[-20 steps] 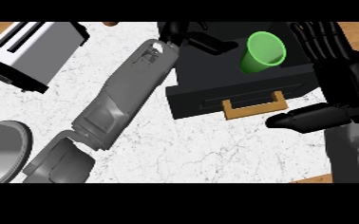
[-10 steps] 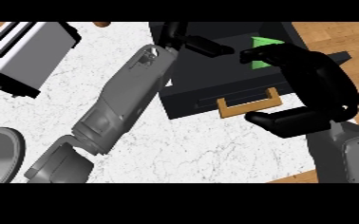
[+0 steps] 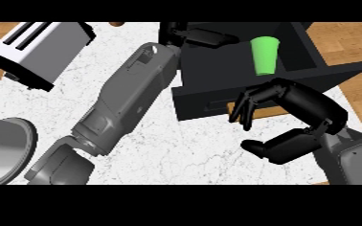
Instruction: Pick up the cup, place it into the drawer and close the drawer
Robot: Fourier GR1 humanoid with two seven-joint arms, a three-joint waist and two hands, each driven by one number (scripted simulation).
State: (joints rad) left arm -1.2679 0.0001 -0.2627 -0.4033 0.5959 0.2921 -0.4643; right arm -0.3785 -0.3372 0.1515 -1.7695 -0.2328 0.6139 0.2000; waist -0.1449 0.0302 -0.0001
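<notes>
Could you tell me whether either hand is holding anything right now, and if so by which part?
Nothing is held. The green cup lies alone inside the open drawer. The right hand curls empty at the drawer's front; the left hand rests on its far corner.

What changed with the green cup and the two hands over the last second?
The right hand moved past the cup and drew back toward the drawer's front; its fingers now curl in front of the handle, holding nothing. The cup, upright before, now lies inside the open drawer. The left hand stayed at the drawer's far left corner, and the toaster kept its place on the counter.
</notes>
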